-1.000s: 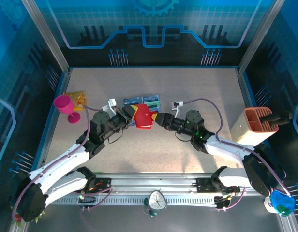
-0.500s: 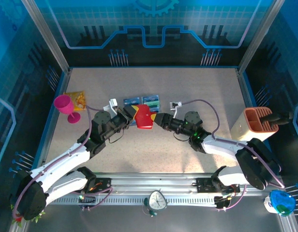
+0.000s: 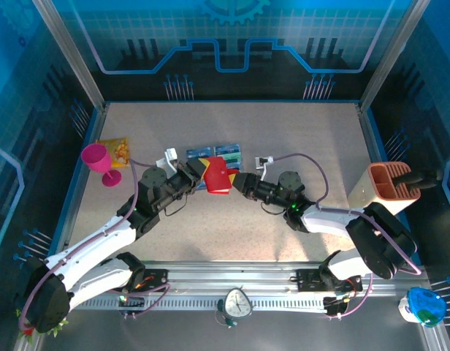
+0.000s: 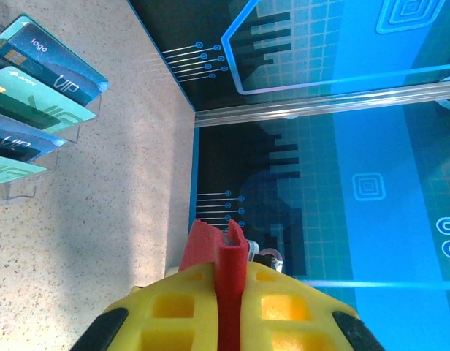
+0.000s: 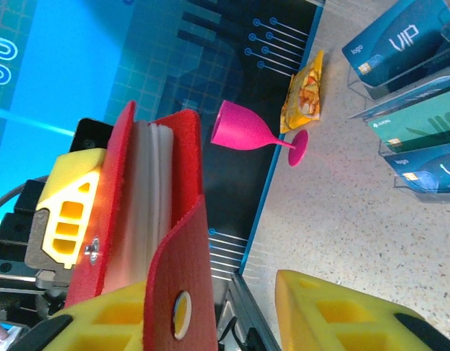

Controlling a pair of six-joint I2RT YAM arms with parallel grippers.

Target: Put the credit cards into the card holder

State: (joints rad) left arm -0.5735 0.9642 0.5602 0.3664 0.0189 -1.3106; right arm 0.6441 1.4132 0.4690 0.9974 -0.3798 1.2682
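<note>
Over speckled table (image 3: 298,131), left jaws clenched on card holder (image 3: 220,177), right jaws parted, both pointing inward.

Left arm (image 3: 101,245): from base at lower left of top view, stretched diagonally up-right toward centre. Left gripper (image 3: 199,171): at centre of frame, pointing right, jaws pinched on edge of holder (image 3: 219,175); in left wrist view yellow fingers (image 4: 174,303) tight either side of red edge. Right arm (image 3: 334,219): from base at lower right, elbow folded at right, forearm stretched left. Right gripper (image 3: 240,182): just right of centre, pointing up-left toward left gripper, jaws apart; in right wrist view one finger against holder flap, other clear of it
</note>
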